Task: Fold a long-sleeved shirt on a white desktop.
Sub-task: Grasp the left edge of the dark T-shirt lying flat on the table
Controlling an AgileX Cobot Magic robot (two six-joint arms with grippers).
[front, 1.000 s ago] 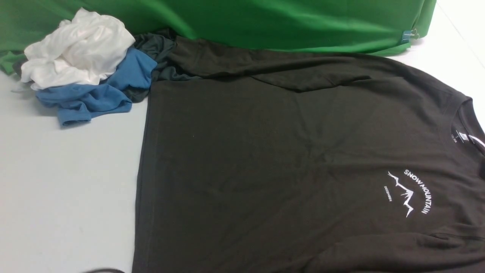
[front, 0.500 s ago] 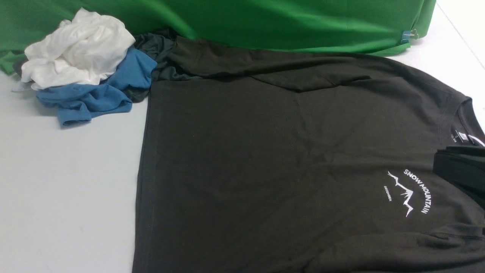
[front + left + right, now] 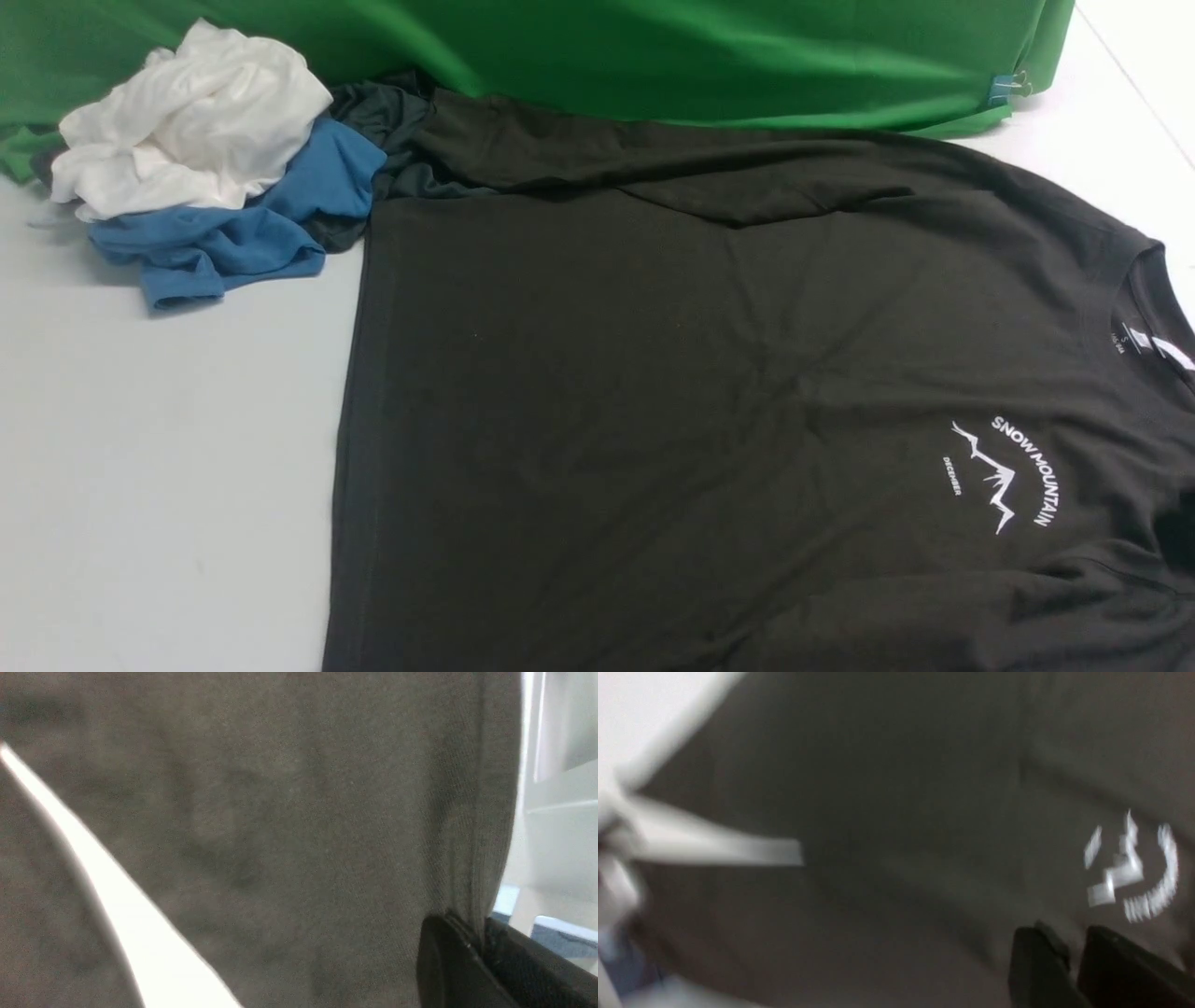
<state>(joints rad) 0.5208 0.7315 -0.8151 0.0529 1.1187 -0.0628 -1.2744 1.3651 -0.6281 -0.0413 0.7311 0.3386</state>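
Observation:
The long-sleeved shirt lies spread front-up on the white desktop, hem to the left and crew neck at the right edge, with its white mountain print near the right. Only a dark bit of a gripper shows at the right edge of the front view. In the left wrist view my left gripper is shut on a stitched edge of the shirt, and the cloth fills most of that view. The right wrist view is blurred. There my right gripper hovers over the shirt beside the print, its fingers close together.
A pile of a white garment, a blue garment and a dark grey garment sits at the back left, touching the shirt's far sleeve. A green backdrop runs along the back, with a clip at its right end.
A dark shape that stood at the right edge half a second ago has mostly left the front view. The print and the cloth around it have shifted slightly left.

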